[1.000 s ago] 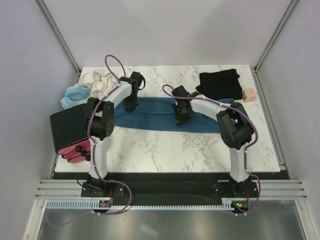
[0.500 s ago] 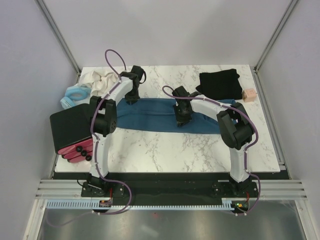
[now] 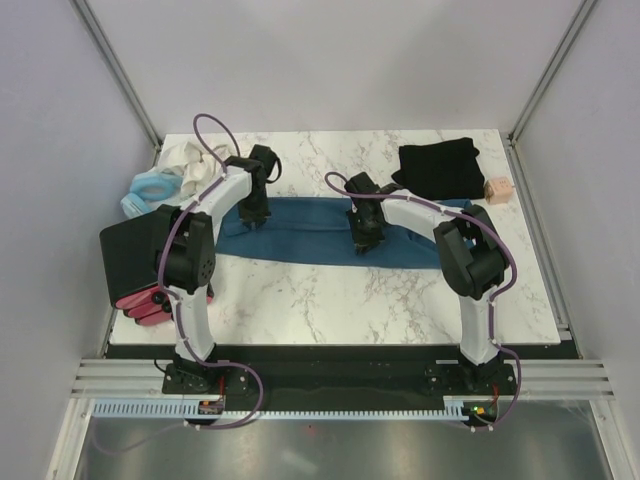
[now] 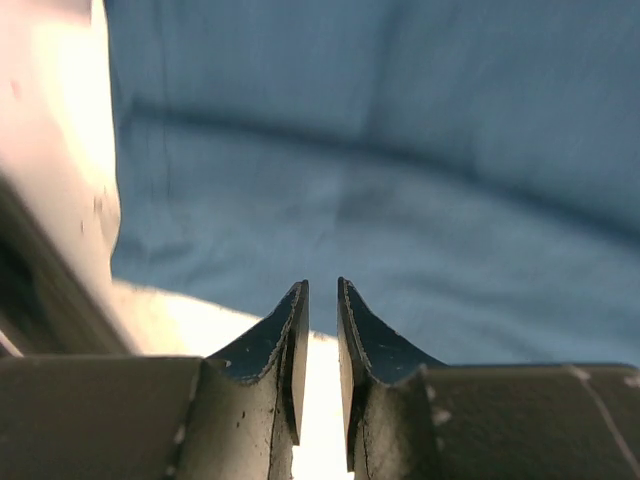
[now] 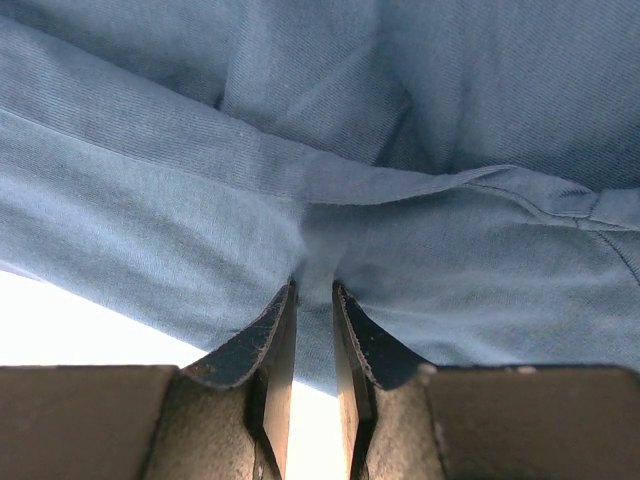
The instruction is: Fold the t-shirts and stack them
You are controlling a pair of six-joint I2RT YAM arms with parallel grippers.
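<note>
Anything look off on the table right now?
The blue t-shirt lies as a long rumpled band slanting across the table, not flat or squared. A crumpled white cloth sits bunched at the far left corner. The black t-shirt looks tidy.

One teal t-shirt (image 3: pixel 320 232), one black t-shirt (image 3: pixel 437 168), one small cube (image 3: pixel 497 189).

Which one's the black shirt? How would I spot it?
On the marble table, find the far right corner. The black shirt lies there, next to a small peach cube. Unlike the long blue shirt spread mid-table, it is compact and dark.
</note>
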